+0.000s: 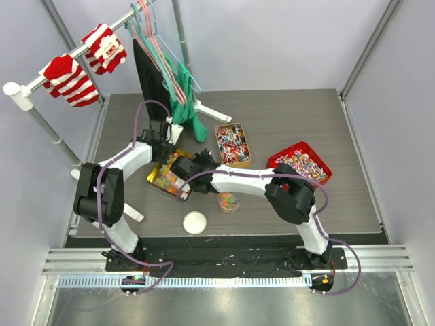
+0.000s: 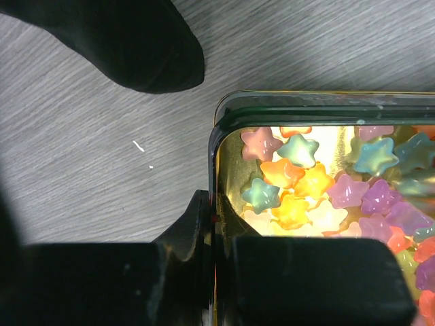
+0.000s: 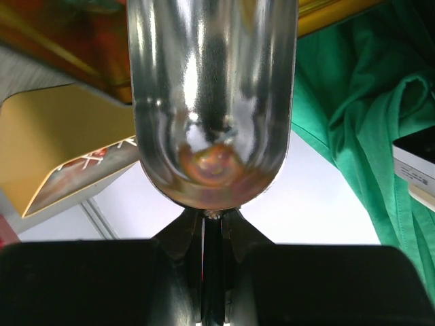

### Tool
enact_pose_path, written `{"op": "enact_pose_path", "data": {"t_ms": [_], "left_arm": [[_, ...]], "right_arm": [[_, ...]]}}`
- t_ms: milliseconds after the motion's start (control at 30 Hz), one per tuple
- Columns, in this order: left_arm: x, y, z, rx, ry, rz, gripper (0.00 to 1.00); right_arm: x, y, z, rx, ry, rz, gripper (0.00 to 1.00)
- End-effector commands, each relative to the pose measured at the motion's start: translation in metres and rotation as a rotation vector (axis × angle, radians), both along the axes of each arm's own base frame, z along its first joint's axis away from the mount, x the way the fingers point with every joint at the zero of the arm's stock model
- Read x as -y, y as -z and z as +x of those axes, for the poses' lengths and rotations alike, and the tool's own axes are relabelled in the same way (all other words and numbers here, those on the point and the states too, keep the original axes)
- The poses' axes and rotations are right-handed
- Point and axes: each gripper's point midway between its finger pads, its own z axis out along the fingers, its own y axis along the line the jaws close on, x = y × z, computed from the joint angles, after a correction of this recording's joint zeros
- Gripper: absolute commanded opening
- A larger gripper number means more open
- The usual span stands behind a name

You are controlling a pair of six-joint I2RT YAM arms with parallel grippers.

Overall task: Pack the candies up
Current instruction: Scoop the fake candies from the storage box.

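While left gripper (image 2: 216,227) pinches the wall of the gold-lined tin (image 2: 224,112), right gripper (image 3: 212,234) clamps a shiny silver scoop (image 3: 211,102). Likely the scooping step; next, carry star-shaped gummy candies (image 2: 299,183) to clear cup (image 1: 229,201), tin's four o'clock.

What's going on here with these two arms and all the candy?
The left pincer is clamped on the rim of a gold tin full of star-shaped candies, holding it in place. The right pincer grips a silver scoop by that tin; its bowl looks empty. A small cup with a few candies stands nearby, a white lid lying close by.
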Motion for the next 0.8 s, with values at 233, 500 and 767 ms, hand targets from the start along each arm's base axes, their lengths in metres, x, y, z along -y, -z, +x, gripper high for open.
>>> {"op": "enact_pose_path", "data": {"t_ms": [233, 500, 767], "left_arm": [[0.004, -0.028, 0.016, 0.114, 0.015, -0.016, 0.00], [0.006, -0.029, 0.016, 0.115, 0.022, -0.029, 0.00], [0.003, -0.030, 0.016, 0.120, -0.002, -0.021, 0.00]], "right_arm": [[0.014, 0.016, -0.047, -0.316, -0.076, -0.088, 0.01], [-0.011, 0.042, -0.072, -0.458, -0.103, -0.030, 0.01], [-0.033, 0.056, -0.076, -0.515, 0.010, 0.080, 0.01]]}}
